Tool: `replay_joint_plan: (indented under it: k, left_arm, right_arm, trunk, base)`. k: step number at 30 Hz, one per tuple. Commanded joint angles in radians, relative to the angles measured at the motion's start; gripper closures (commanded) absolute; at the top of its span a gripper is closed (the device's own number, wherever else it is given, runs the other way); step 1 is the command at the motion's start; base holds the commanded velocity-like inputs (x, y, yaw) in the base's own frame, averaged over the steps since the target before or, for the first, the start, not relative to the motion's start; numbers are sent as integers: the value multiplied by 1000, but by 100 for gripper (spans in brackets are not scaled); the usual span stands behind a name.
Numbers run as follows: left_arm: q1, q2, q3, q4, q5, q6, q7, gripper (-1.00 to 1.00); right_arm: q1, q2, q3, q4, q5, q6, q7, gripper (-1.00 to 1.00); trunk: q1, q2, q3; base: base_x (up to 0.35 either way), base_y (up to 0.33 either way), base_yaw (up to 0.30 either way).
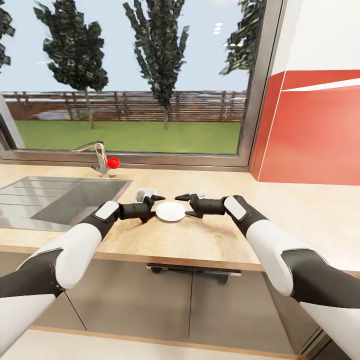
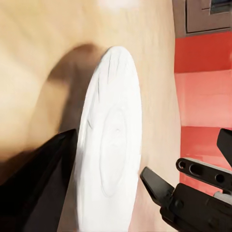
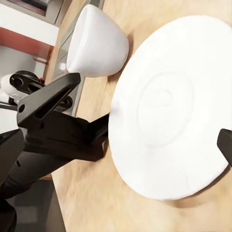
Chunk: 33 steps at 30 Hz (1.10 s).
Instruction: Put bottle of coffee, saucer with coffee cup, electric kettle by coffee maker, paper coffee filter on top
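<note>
Saucer [image 1: 170, 211]: you have it flat on the table [image 1: 300, 210], mid-depth. Cup [image 1: 146, 193]: beside it, not yet on. Left gripper [image 1: 156, 200] and right gripper [image 1: 182, 200]: jaws apart, flanking saucer. Other items pending.

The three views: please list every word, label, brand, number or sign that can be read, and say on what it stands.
None: no readable text appears in any view.
The small flat round white saucer and the small white cup are plain.
The light wood-grain countertop and the red wall panel bear no writing.
</note>
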Motion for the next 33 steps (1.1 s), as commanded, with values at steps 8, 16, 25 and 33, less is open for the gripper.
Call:
replay_joint_plan:
  k: [8,16,25,33]
  left_arm:
    - [0,0,-4,2,-33,2,0,-100]
    - [0,3,-5,0,-33,2,1,-100]
    - [0,0,-5,1,-33,2,1,-100]
    - [0,-3,-5,2,-33,3,1,-100]
  right_arm:
    - [-1,0,7,0,1,0,5,-100]
    - [-1,3,7,0,1,0,5,-100]
    - [-1,3,8,0,1,0,5,-100]
    - [-1,3,7,0,0,0,5,-100]
  trunk:
    - [0,0,-1]
    - [0,0,-1]
    - [0,0,-1]
    - [0,0,-1]
  base:
    - [0,0,0]
    - [0,0,0]
    - [0,0,0]
    - [0,0,0]
